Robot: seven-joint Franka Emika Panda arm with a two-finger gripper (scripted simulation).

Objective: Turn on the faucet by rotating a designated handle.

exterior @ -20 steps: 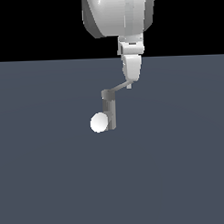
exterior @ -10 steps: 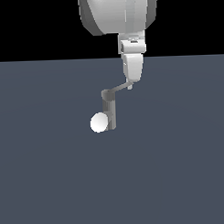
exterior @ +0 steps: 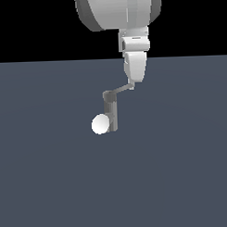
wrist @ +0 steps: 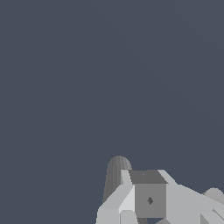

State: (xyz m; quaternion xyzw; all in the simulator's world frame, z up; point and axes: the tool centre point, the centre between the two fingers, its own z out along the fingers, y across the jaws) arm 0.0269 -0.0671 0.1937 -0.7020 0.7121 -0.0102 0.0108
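End effector (exterior: 132, 83) meets the handle's (exterior: 120, 91) far tip, away from the faucet (exterior: 110, 111); finger spread cannot be told.

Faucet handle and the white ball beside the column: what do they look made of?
Handle: flat matte light grey, could be painted metal or plastic; the render shows no texture. White ball: smooth, uniformly white, no gloss highlight, material unclear. Faucet column: plain matte grey.

Exterior camera: I'm viewing the faucet (exterior: 110, 111) frontally, from afar. Wrist camera: I'm looking down past the gripper (wrist: 151, 199), close above it. Both are sharing the faucet.
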